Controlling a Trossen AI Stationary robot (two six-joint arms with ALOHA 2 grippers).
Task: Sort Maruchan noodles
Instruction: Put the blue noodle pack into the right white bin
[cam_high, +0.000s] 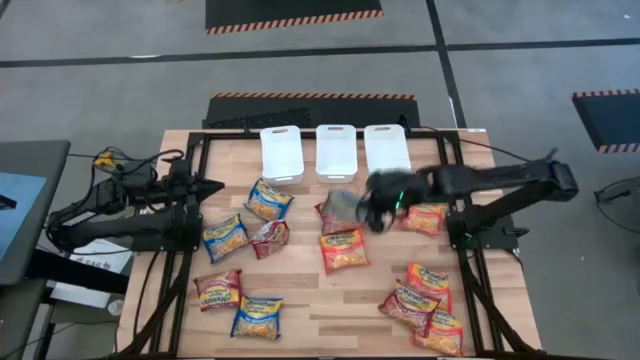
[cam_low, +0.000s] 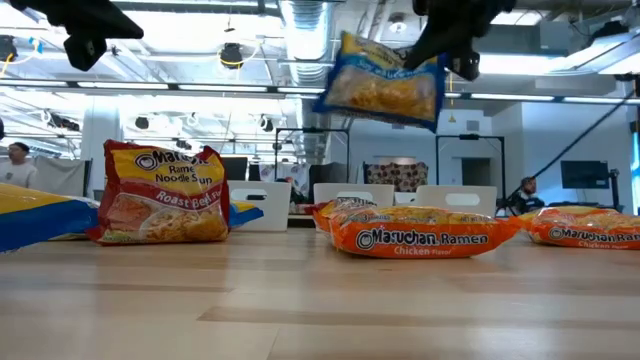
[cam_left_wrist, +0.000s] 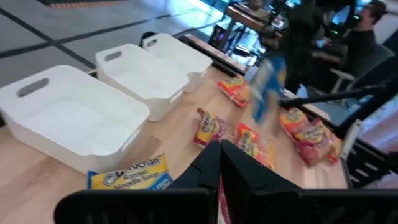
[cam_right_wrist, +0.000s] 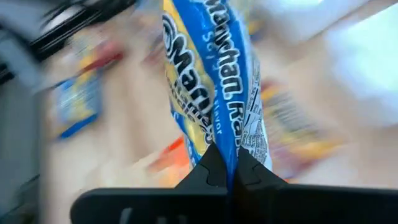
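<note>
My left gripper (cam_high: 215, 186) waits at the table's left side, fingers pressed together, with a blue packet (cam_high: 268, 199) just ahead of it. My right gripper (cam_high: 372, 212) pinches a blue Maruchan packet (cam_low: 385, 85) clear above the wood, orange packet (cam_high: 344, 249) below. The white bins (cam_high: 335, 151) stand just beyond. Motion smears its surroundings in the right wrist view.

A blue packet lies before the left white bin; packets (cam_high: 343, 250) crowd the middle and right-front of the table (cam_high: 310, 315).
</note>
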